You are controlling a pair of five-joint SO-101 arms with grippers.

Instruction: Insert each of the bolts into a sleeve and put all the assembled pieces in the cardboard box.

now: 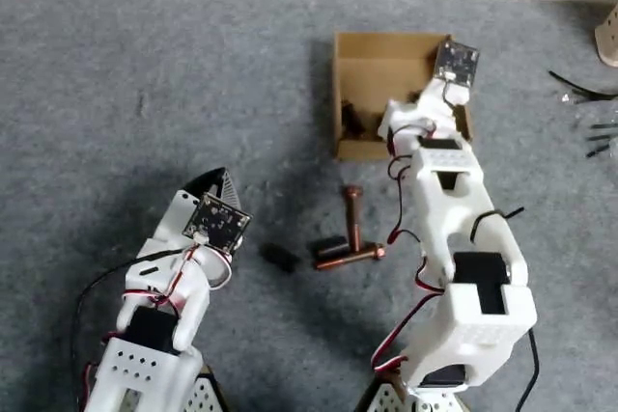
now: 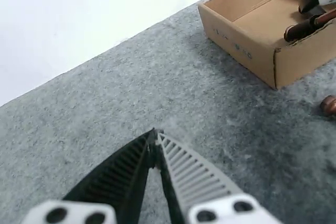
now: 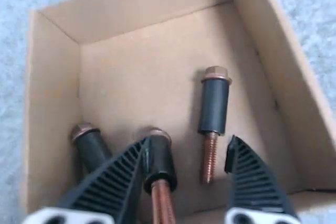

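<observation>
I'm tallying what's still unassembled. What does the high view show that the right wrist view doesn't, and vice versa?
High view, not right wrist: two loose bolts and two loose sleeves on the carpet, plus the shut left claw. Right wrist, not high: three sleeved bolts counted clearly inside the cardboard box, beneath the open right claw. Both: the box itself.

From above, my right arm [image 1: 454, 200] covers part of the cardboard box [image 1: 337, 94], so I can't count what's inside. The left wrist view's edge cuts off a copper bolt [image 2: 329, 105] on the surface.
</observation>
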